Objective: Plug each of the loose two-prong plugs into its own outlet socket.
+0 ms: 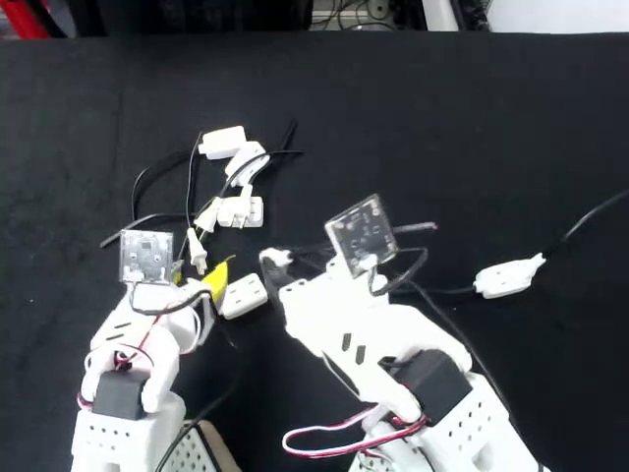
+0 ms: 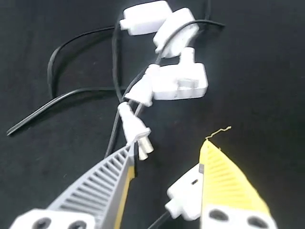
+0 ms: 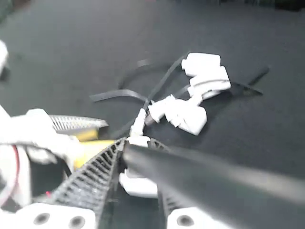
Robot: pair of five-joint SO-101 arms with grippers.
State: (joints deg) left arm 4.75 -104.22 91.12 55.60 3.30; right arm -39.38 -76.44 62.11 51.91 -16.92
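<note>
Your left claw [image 2: 169, 144] stands apart, a plug [image 2: 133, 126] at its eleven o'clock from above. A dark bar [image 3: 214, 176] blocks your right claw [image 3: 138, 145]; I cannot tell its state.

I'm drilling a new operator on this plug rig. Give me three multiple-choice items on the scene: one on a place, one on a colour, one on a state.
1. In the high view, where does the lone socket lie relative to the plug cluster?
A. Inside it
B. Far to its right
C. Far to its left

2. What colours are the fingers of the left claw?
A. Both white
B. Both red
C. Grey and yellow

3. How is the left claw?
A. Open
B. Shut on something
C. Shut, empty

Answers:
1 B: the socket lies alone on its cord, well to the right of the cluster.
2 C: its wrist view shows one grey finger and one yellow.
3 A: the fingers stand wide apart, with a plug loose by the grey tip.
</note>
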